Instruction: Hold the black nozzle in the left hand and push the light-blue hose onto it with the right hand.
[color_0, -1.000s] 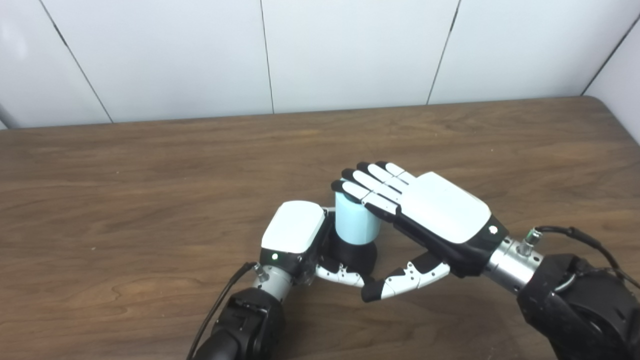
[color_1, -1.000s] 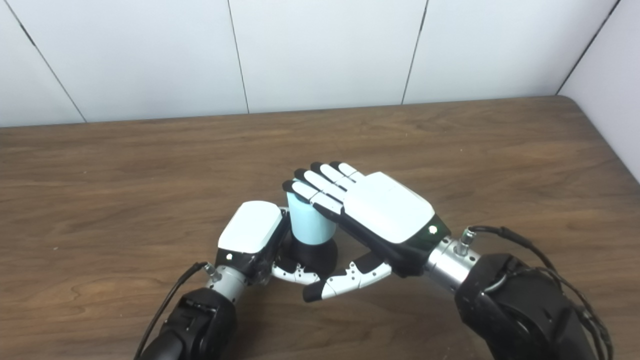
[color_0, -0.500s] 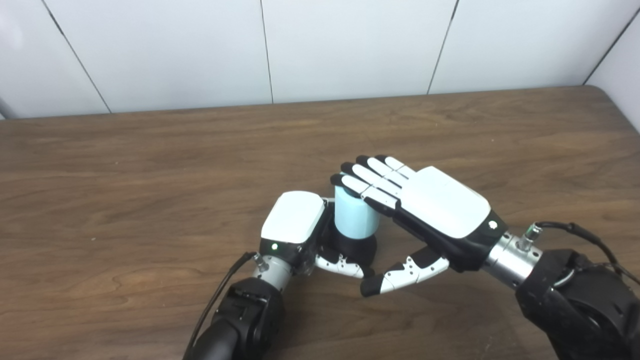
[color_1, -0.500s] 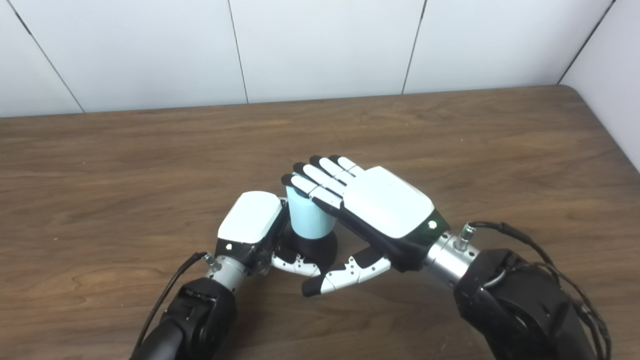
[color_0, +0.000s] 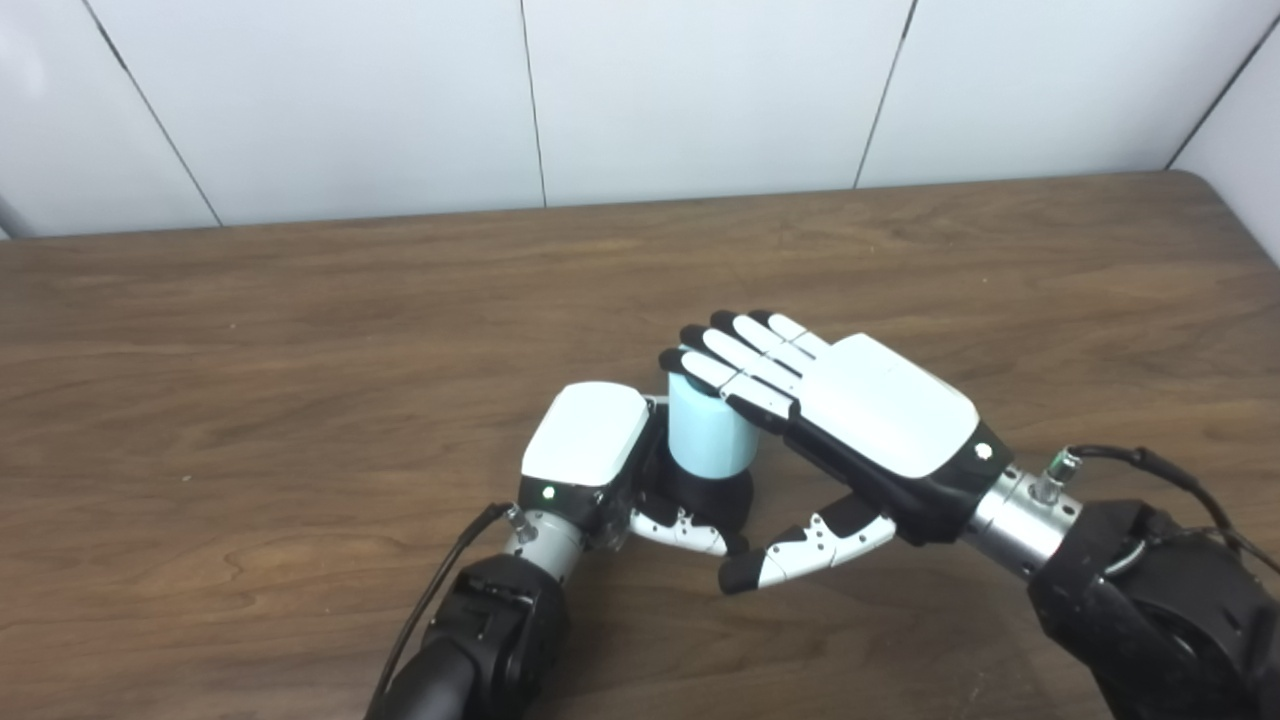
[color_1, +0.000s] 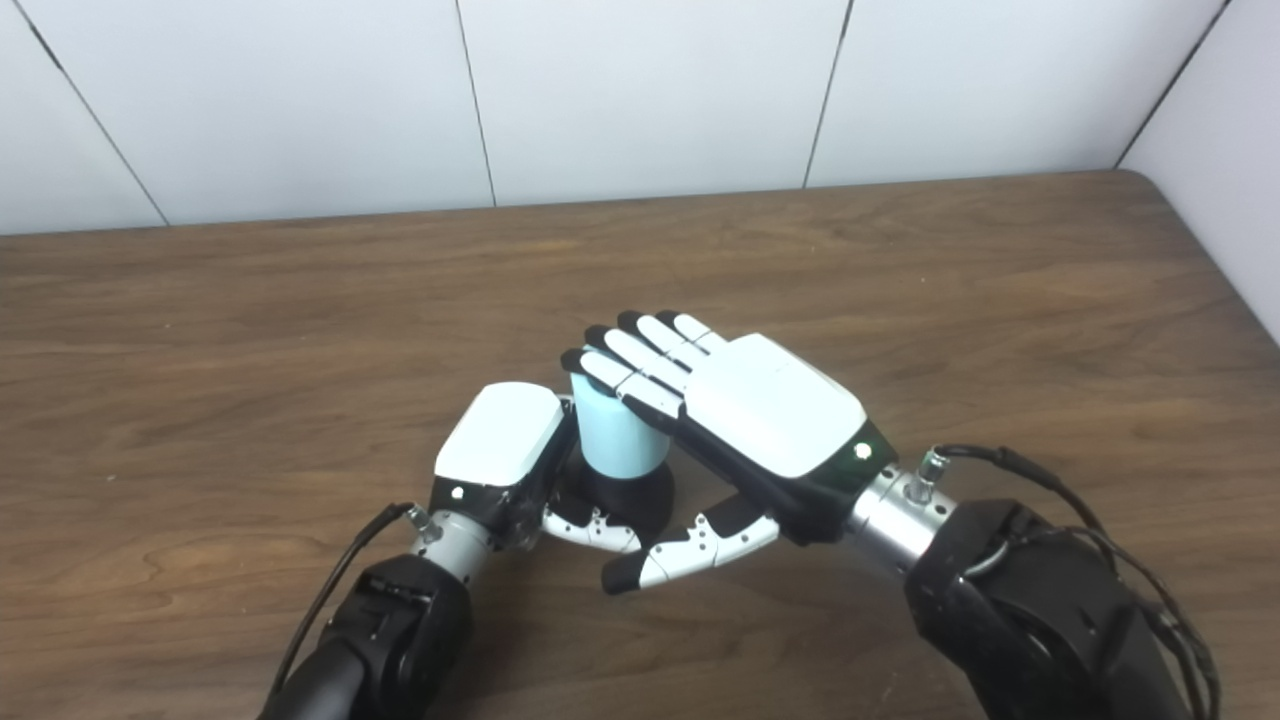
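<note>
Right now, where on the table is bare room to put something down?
The wooden table is bare left of the left hand, behind both hands up to the wall, and right of the right hand. It is crowded in the near middle, where both hands close around the light-blue hose and black nozzle.

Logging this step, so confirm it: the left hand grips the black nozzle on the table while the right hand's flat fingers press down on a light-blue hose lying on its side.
One error: the light-blue hose stands upright on the black nozzle, not on its side, as the left eye view shows. The left hand does grip the nozzle, and the right hand lies flat on top.
</note>
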